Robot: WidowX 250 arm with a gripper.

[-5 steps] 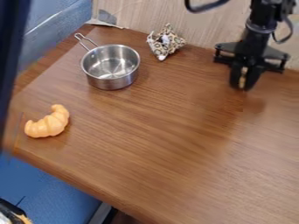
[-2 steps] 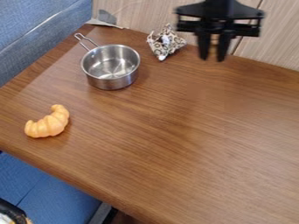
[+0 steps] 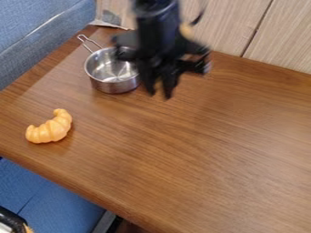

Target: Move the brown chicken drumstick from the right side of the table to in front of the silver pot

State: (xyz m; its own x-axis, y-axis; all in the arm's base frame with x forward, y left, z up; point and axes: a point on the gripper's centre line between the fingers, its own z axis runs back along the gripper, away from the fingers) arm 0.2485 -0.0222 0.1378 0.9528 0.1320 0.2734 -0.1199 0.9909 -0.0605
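Observation:
The black gripper (image 3: 159, 93) hangs over the upper left part of the table, just right of the steel pot, its two fingers apart and nothing between them. Part of the pot's right side is hidden behind the gripper. The small steel pot (image 3: 113, 86) stands upright, its wire handle pointing to the upper left. An orange-yellow toy croissant (image 3: 50, 130) lies near the table's left side, below and left of the pot.
The brown wooden table (image 3: 200, 159) meets a pale wood panel wall (image 3: 228, 27) at the back. A blue padded seat (image 3: 36, 41) borders its left side. Something grey (image 3: 109, 23) lies at the back left corner.
From the upper right, the gripper has moved left along the back of the table to beside the pot. It now covers the spot of the patterned cloth. Pot and croissant have not moved.

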